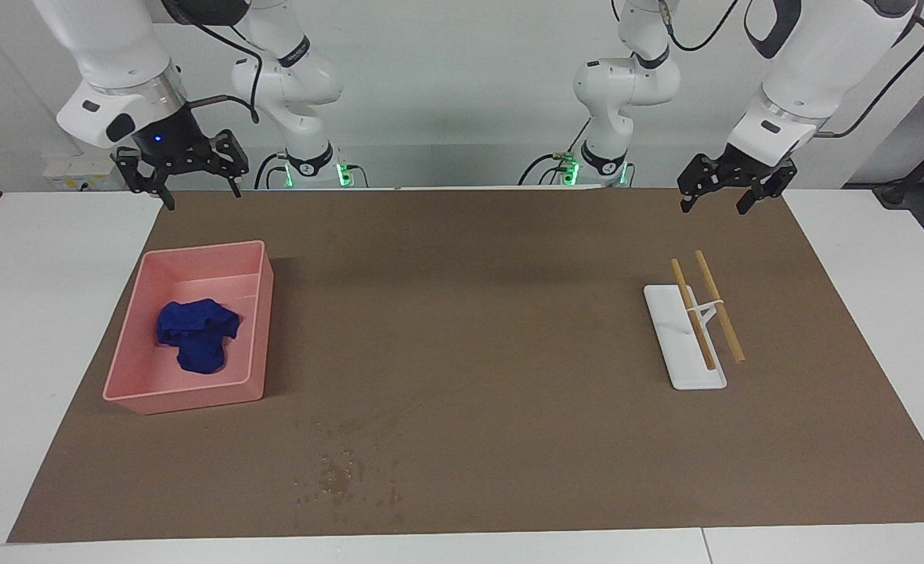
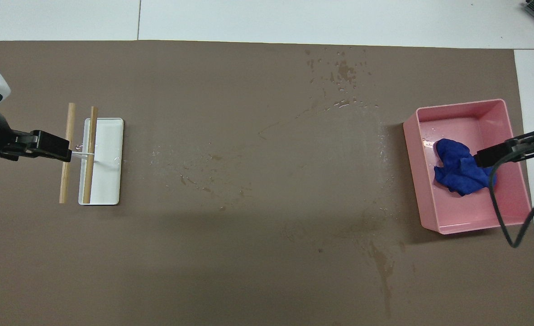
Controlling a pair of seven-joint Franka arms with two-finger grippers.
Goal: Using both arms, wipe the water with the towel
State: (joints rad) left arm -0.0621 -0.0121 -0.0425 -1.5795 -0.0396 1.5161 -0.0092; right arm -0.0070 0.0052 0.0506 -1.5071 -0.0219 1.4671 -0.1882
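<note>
The blue towel (image 1: 197, 337) (image 2: 459, 174) lies crumpled inside the pink bin (image 1: 257, 313) (image 2: 409, 154), with nothing holding it. The water (image 1: 344, 474) (image 2: 341, 70) is a patch of dark specks on the brown mat, near the mat's edge farthest from the robots. My right gripper (image 1: 202, 197) (image 2: 479, 157) hangs open and empty in the air over the middle of the bin's length. My left gripper (image 1: 712, 207) (image 2: 67, 153) waits open and empty, raised over the mat near the wooden sticks.
A white tray (image 1: 677, 368) (image 2: 108, 181) carrying two wooden sticks (image 1: 719, 305) (image 2: 89, 154) sits toward the left arm's end. Faint wet streaks (image 2: 212, 158) cross the mat's middle. Two slim white arms with green-lit bases (image 1: 313, 168) stand at the table's robot edge.
</note>
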